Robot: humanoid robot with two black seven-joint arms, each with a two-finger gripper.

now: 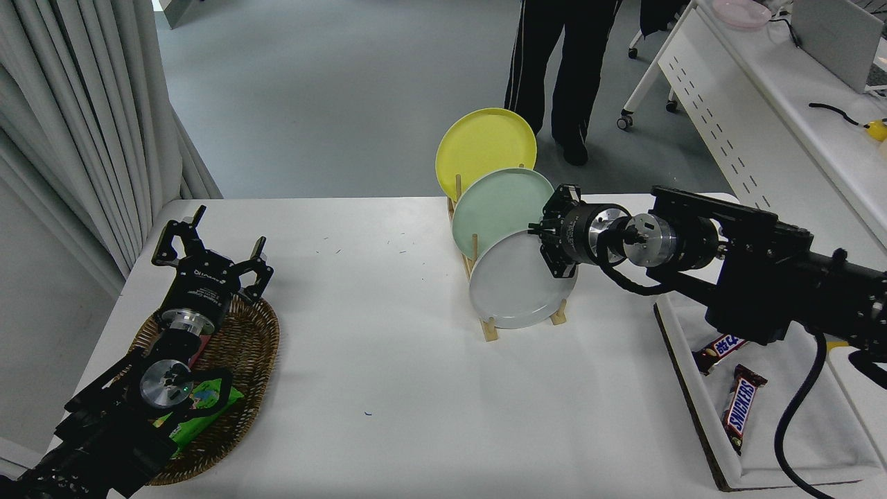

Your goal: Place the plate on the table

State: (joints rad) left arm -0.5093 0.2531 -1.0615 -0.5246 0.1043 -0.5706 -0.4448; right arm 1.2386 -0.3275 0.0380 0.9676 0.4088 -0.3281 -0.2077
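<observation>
The light-grey plate (516, 284) stands on edge in the front slot of a wooden rack (489, 327) on the white table (388, 374). A mint-green plate (495, 208) and a yellow plate (481, 145) stand behind it. My right gripper (556, 239) reaches in from the right and is shut on the grey plate's upper right rim. The plate's lower edge still sits in the rack. My left gripper (208, 256) is parked open at the lower left, above a wicker basket (253, 346).
A white tray (700, 409) with candy bars (741, 409) lies at the table's right edge under my right arm. The basket holds a green packet (201, 412). A person's legs (561, 69) stand beyond the table. A white perforated desk (734, 118) is at the far right.
</observation>
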